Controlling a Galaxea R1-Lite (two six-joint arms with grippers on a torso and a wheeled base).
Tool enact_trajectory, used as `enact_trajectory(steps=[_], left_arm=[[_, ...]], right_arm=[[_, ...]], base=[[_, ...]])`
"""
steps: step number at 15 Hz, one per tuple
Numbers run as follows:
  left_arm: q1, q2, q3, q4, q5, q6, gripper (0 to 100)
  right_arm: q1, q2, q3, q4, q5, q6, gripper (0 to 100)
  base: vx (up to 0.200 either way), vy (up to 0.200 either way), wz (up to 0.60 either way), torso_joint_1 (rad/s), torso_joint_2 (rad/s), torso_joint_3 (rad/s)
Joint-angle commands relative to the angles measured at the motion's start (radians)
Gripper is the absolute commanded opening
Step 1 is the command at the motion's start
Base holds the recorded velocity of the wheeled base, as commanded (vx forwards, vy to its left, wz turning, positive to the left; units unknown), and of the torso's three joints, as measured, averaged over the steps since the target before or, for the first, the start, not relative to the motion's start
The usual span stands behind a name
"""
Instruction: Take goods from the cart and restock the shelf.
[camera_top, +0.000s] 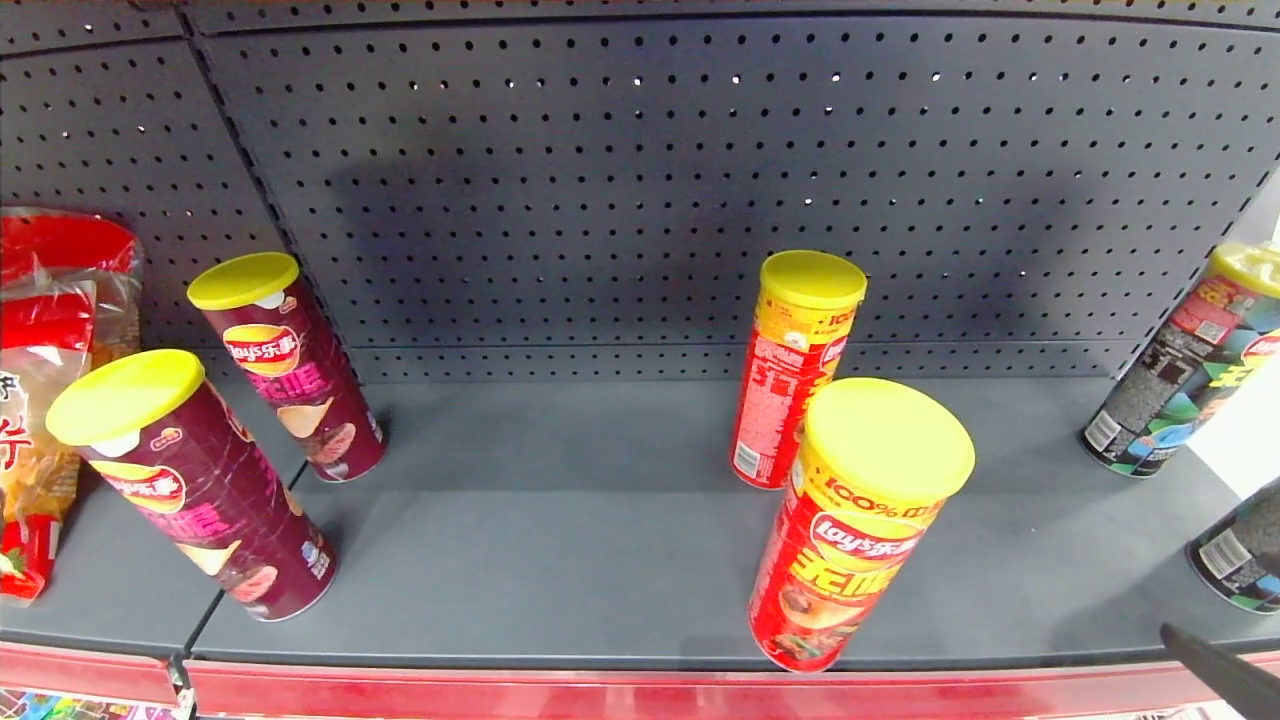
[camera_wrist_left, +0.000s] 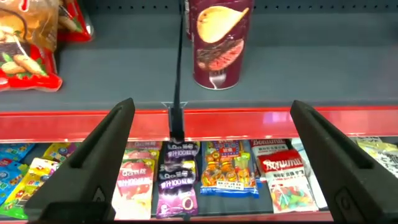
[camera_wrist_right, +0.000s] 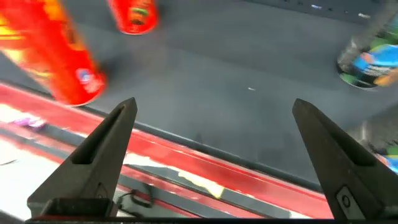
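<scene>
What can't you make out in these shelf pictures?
Head view: snack bags cut off by the left edge; lower black-green can cut off by the right edge; front red can covers the rear red can near its base.
Left wrist view: maroon can, lid end beyond the frame edge.
Right wrist view: front red can, lid end beyond the frame edge.

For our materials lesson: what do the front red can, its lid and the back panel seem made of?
Front red can: likely cardboard tube, glossy printed wrap. Lid: probably plastic, smooth matte yellow, thin rim. Back panel: looks like painted metal, matte grey, evenly punched holes.
</scene>
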Motion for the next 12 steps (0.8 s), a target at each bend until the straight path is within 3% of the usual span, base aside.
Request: enact_trajectory(steps=[1,3,12], left_arm=[[0.000,0.000,0.000,0.000,0.000,0.000,100],[0.000,0.000,0.000,0.000,0.000,0.000,100],[0.000,0.000,0.000,0.000,0.000,0.000,100]], right_arm=[[0.001,0.026,0.005,0.002,0.085,0.000,100],[-0.001,0.072,0.028,0.002,0.131,-0.002,100],[-0.001,0.359,-0.032,-0.001,0.088,0.013,100]], base=[[0.000,0.000,0.00,0.000,0.00,0.000],[0.000,0.000,0.00,0.000,0.00,0.000],[0.000,0.000,0.00,0.000,0.00,0.000]])
